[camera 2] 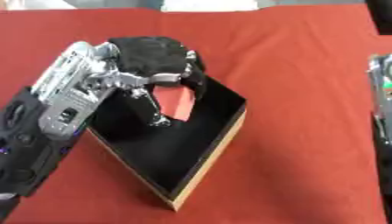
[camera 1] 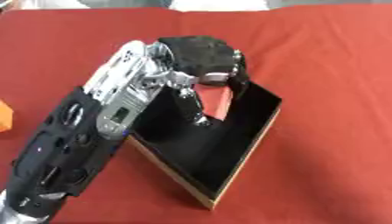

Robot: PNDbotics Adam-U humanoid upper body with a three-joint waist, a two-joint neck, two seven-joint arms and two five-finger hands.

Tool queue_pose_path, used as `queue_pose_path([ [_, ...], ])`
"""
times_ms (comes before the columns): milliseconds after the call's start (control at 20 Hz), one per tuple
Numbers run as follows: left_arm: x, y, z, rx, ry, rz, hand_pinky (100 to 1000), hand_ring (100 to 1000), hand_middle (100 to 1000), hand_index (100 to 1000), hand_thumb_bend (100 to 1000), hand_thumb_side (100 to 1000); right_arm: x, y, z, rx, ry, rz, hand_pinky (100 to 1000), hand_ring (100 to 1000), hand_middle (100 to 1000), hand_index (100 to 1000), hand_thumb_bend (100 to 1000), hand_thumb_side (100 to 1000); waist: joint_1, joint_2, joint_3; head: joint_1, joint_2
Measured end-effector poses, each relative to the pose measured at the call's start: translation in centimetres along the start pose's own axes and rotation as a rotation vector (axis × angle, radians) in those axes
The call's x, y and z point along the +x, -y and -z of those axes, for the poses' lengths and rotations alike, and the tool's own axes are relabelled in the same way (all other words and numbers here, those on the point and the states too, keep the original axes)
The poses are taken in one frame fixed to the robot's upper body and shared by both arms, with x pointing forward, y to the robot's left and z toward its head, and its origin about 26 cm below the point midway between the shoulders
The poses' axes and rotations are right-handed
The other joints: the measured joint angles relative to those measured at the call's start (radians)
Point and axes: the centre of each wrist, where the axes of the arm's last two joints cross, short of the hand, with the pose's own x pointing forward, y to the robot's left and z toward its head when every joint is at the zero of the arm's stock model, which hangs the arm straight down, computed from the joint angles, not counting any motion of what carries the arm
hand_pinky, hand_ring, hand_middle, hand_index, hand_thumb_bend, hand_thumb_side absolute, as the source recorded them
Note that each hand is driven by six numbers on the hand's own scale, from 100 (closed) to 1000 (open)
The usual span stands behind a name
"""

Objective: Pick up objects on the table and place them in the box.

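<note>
A black-lined box with a tan rim (camera 1: pixel 239 168) lies askew on the red cloth. My left arm reaches in from the lower left, and my left hand (camera 2: pixel 153 57) hovers over the box's far corner. Its fingers curl down over a red block (camera 2: pixel 177 101), with the thumb (camera 2: pixel 155 114) pointing down beside it. The block hangs inside the box's outline, just above the black floor. Part of my right arm or hand (camera 2: pixel 380 98) shows at the right edge of the right eye view; whether it is open or shut cannot be made out.
An orange object (camera 1: pixel 4 116) lies at the far left edge of the cloth. Red cloth (camera 1: pixel 329 65) spreads to the right of and behind the box.
</note>
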Motion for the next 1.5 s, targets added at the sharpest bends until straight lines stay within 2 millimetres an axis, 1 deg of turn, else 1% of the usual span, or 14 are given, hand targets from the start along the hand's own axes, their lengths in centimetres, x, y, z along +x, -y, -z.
queue_pose_path([
  [50,-0.1,0.2,0.1,-0.010,0.003,0.001,361,530,580,740,365,100,0.0,0.0,0.0,0.000,0.000,0.000,818,699,642,813,100,680,0.001,0.000,0.000,0.000,0.000],
  [100,-0.1,0.3,0.2,-0.018,0.006,0.002,443,594,632,783,379,137,0.0,0.0,0.0,0.000,0.000,0.000,817,699,642,813,100,680,0.001,0.000,0.000,0.000,0.000],
  [250,-0.2,0.8,0.4,-0.042,0.013,-0.001,590,728,752,882,441,253,0.0,0.0,0.0,0.000,-0.001,0.002,817,699,642,813,100,680,0.001,0.001,0.000,0.000,0.000],
  [450,-0.2,0.9,0.3,-0.047,0.005,0.000,774,853,881,965,579,461,0.0,0.0,0.0,-0.001,-0.002,0.003,817,699,642,813,100,680,0.001,0.001,0.000,0.000,0.000],
  [650,0.0,0.3,-0.3,-0.013,-0.005,0.031,795,876,907,977,616,482,0.0,0.0,0.0,-0.001,-0.002,0.003,817,699,642,813,100,680,0.000,0.001,-0.001,0.000,0.000],
  [750,0.0,-0.1,-0.9,0.009,-0.012,0.050,786,868,896,971,613,452,0.0,0.0,0.0,-0.001,-0.003,0.003,817,699,642,813,100,680,0.000,0.001,-0.002,-0.001,0.000],
  [800,0.0,-0.4,-1.2,0.022,-0.014,0.057,770,855,883,963,537,430,0.0,0.0,0.0,-0.001,-0.003,0.002,817,699,642,813,100,680,0.000,0.001,-0.002,-0.001,0.000],
  [850,0.0,-0.7,-1.6,0.037,-0.018,0.065,753,842,871,957,585,385,0.0,0.0,0.0,-0.002,-0.004,0.002,817,699,642,813,100,680,-0.001,0.001,-0.003,-0.001,0.000],
  [900,0.0,-1.0,-2.0,0.052,-0.022,0.074,736,827,857,951,571,359,0.0,0.0,0.0,-0.002,-0.004,0.002,817,699,643,813,100,680,-0.002,0.001,-0.003,-0.001,0.000],
  [950,0.0,-1.3,-2.4,0.071,-0.029,0.083,720,811,843,945,451,353,0.0,0.0,0.0,-0.003,-0.004,0.002,817,700,643,813,100,691,-0.003,0.001,-0.003,-0.001,0.000],
  [1000,0.0,-1.6,-2.9,0.087,-0.036,0.088,713,801,834,941,536,331,0.0,0.0,0.0,-0.003,-0.005,0.001,817,700,643,813,100,680,-0.004,0.001,-0.003,-0.001,0.000],
  [1050,-0.1,-1.9,-3.5,0.106,-0.044,0.092,711,799,832,940,533,329,0.0,0.0,0.0,-0.004,-0.005,0.001,817,700,643,813,100,680,-0.005,0.000,-0.003,-0.002,0.000],
  [1200,-0.6,-2.9,-6.1,0.165,-0.076,0.088,712,794,832,937,524,310,-0.1,0.2,-0.1,-0.008,-0.011,-0.003,817,701,644,813,100,680,-0.005,-0.004,0.003,-0.006,0.000],
  [1500,-2.6,-2.9,-14.0,0.194,-0.287,0.054,739,820,846,934,583,302,-0.2,0.3,-0.2,-0.017,-0.013,-0.012,817,702,646,813,100,681,-0.005,-0.007,0.008,-0.006,0.000],
])
